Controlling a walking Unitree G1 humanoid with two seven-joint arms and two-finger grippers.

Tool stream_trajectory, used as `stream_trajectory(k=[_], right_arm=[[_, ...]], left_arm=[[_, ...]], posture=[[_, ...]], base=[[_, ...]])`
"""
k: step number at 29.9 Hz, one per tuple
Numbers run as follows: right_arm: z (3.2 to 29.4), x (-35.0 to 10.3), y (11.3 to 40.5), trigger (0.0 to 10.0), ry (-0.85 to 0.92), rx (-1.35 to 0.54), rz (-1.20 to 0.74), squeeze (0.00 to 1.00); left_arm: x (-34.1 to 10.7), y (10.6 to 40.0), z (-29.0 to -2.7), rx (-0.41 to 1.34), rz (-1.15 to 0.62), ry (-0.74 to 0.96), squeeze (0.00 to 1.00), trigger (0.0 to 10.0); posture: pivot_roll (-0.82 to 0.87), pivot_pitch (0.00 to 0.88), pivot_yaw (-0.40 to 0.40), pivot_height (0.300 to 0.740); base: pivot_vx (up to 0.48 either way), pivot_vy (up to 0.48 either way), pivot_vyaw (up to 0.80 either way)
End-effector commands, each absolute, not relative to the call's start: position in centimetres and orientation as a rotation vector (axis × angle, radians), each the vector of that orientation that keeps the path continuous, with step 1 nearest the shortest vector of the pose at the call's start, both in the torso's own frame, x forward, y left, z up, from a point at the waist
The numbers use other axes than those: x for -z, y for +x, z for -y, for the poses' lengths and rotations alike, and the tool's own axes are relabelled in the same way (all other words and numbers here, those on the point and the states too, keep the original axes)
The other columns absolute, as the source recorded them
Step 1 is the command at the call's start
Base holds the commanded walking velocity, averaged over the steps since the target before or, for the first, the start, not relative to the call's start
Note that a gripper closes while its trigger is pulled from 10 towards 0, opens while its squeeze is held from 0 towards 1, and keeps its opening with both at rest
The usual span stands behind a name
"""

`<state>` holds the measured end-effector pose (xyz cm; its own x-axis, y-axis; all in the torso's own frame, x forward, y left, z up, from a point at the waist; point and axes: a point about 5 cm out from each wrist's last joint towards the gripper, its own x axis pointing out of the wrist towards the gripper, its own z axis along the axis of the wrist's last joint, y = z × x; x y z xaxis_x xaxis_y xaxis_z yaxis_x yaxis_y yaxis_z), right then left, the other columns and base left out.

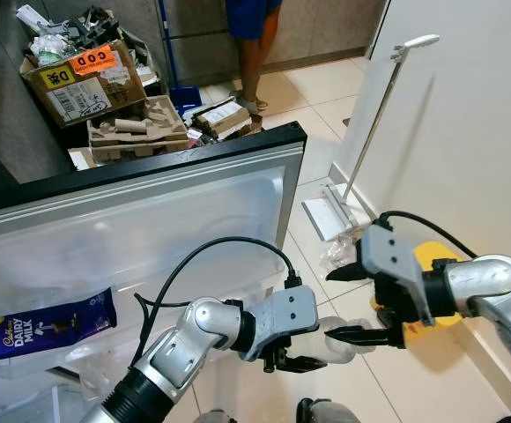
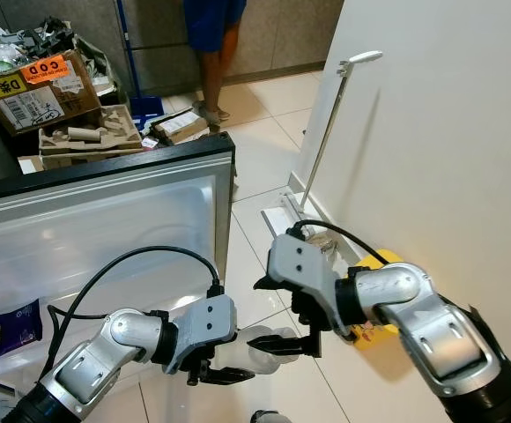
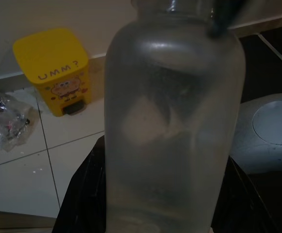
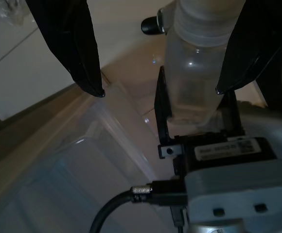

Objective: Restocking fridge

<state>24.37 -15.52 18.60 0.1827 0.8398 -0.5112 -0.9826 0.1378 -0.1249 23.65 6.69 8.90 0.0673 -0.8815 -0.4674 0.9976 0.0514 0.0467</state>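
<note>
A clear plastic bottle (image 3: 172,121) is held between the fingers of the left tool (image 2: 216,370), which is closed around its lower body. The bottle is frosted and translucent, with a rounded shoulder narrowing to a neck, and it looks empty; no label can be seen on it. It lies roughly level above the tiled floor (image 1: 326,106), pointing from the left tool toward the right one.

The right tool (image 1: 359,304) is spread wide, its two black fingers standing apart on either side of the bottle's neck end without closing on it. One fingertip (image 4: 90,82) is seen well clear of the bottle, and the other is just beside the shoulder; whether it touches cannot be told.

To the left of both tools stands the open fridge door (image 1: 150,229), its white inner lining facing the camera. On the door's shelf, well to the left of the left tool, a purple chocolate bar (image 1: 53,326) is lodged.

Behind the right tool a yellow bin (image 3: 53,68) stands against the white wall (image 2: 449,132), with a crumpled clear bag (image 3: 5,121) beside it. Beyond the door, cardboard boxes (image 1: 79,79) are piled, and a person's legs (image 1: 251,62) are seen farther back.
</note>
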Motion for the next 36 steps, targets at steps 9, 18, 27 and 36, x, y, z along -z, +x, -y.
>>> stream_trajectory(k=[9,18,27,36], right_arm=[[17.8,-23.6,23.6,10.0,-0.116,-1.382,-0.108,0.00],[18.6,-24.2,24.1,10.0,0.002,-1.284,0.015,0.00],[18.5,-22.2,24.0,10.0,-0.030,-1.238,-0.102,0.00],[20.6,-23.0,23.9,10.0,-0.091,-1.182,-0.128,0.00]], left_arm=[[-9.3,24.6,-8.3,1.398,-0.343,0.302,0.00,10.0],[-10.7,26.0,-7.4,1.301,-0.216,0.111,0.00,10.0],[-12.0,26.8,-5.7,1.225,-0.110,-0.041,0.00,10.0],[-12.2,27.1,-6.2,1.228,-0.090,-0.038,0.00,10.0]], posture=[[-0.13,0.134,-0.064,0.740],[-0.13,0.135,-0.055,0.740],[-0.12,0.128,-0.044,0.740],[-0.12,0.124,-0.041,0.740]], base=[[0.000,0.000,0.00],[0.000,0.000,0.00],[0.000,0.000,0.00],[0.000,0.000,0.00]])
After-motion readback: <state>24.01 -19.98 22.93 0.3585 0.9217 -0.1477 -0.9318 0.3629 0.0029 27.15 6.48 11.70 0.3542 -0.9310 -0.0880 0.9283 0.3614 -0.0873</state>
